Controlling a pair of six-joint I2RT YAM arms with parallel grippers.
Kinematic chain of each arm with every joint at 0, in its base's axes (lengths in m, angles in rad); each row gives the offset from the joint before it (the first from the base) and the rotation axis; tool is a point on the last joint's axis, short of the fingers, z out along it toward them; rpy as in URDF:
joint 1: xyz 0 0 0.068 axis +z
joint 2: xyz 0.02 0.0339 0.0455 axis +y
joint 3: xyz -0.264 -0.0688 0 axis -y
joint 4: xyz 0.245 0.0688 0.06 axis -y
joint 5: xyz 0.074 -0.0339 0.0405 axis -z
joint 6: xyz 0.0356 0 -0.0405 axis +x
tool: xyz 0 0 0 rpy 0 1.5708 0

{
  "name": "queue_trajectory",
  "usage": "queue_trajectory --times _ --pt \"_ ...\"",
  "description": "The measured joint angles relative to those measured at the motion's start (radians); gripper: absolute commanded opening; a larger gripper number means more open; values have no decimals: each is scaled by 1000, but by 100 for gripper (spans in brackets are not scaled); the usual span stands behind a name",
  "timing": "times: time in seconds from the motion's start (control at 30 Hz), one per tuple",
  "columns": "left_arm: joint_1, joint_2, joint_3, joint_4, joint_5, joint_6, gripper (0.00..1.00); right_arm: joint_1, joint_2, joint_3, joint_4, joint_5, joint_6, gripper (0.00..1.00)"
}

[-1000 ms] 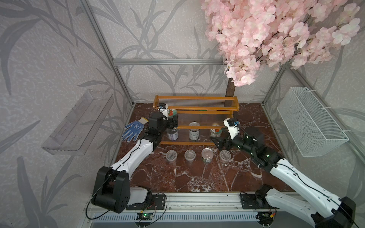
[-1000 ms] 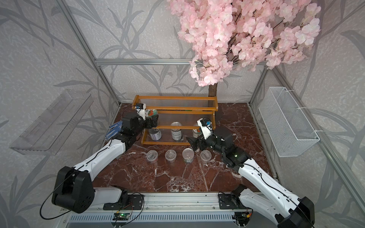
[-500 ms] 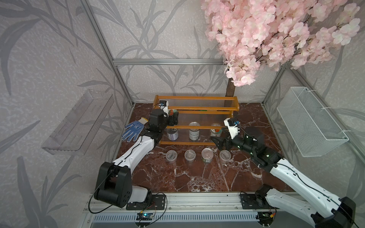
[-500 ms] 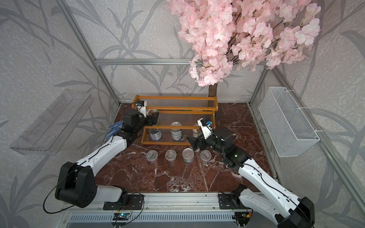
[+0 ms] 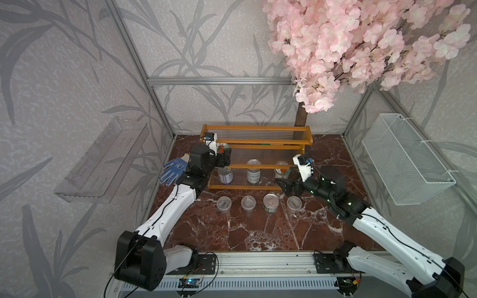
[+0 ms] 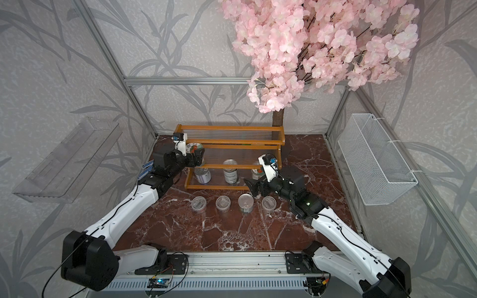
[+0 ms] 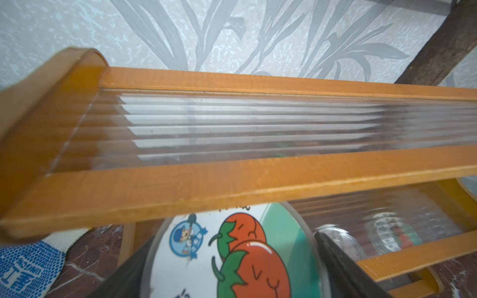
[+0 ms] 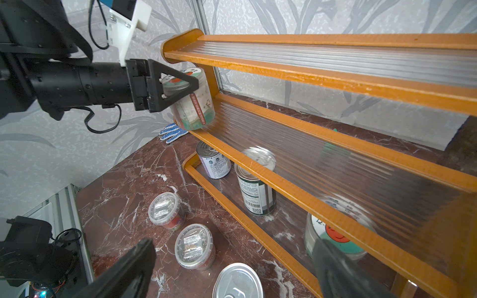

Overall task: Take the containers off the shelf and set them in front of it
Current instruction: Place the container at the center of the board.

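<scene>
The orange-brown shelf point(image 5: 258, 141) stands at the back of the marble floor. My left gripper point(image 5: 224, 158) is shut on a glass jar with a tomato-print lid point(image 7: 227, 258) at the left end of the middle tier. That jar point(image 8: 192, 103) leans, its base by the tier's front rail. On the bottom tier stand two tins point(image 5: 225, 175) point(image 5: 253, 171) and another tomato-lid jar point(image 5: 282, 170). Three clear cups point(image 5: 224, 203) point(image 5: 248, 202) point(image 5: 294, 203) and a tin point(image 5: 271, 202) sit in a row in front. My right gripper point(image 5: 282, 183) hangs open and empty above the row's right end.
A blue dotted glove point(image 5: 173, 170) lies left of the shelf beside my left wrist. A clear wall tray point(image 5: 103, 160) hangs on the left wall and a white wire basket point(image 5: 405, 160) on the right. A blossom tree trunk point(image 5: 301, 117) rises behind the shelf's right end.
My left gripper's fingers have narrowed onto the tomato-lid jar, and the wrist has shifted slightly toward the shelf's left end. The right arm has not moved.
</scene>
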Motion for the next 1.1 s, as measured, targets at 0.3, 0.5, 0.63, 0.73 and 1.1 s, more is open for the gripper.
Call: queue_trajectory --times 0.3,0.5,0.63,0.73,1.1 --pt "-178 -301 -178 -175 -61 -93 80 0 0 -2 2 -60 2 99" --pt "-449 -447 -259 -306 -227 -249 80 -6 1 -2 -31 -98 -16 99" --pt "-577 -477 -303 -397 -336 -341 80 -8 1 -2 -51 -109 -34 99" --pt "-635 -471 -317 -451 -390 -397 80 -8 1 -2 -61 -114 -43 99" --pt "-740 -468 -320 -633 -450 -573 79 -8 0 -2 -80 -116 -58 99"
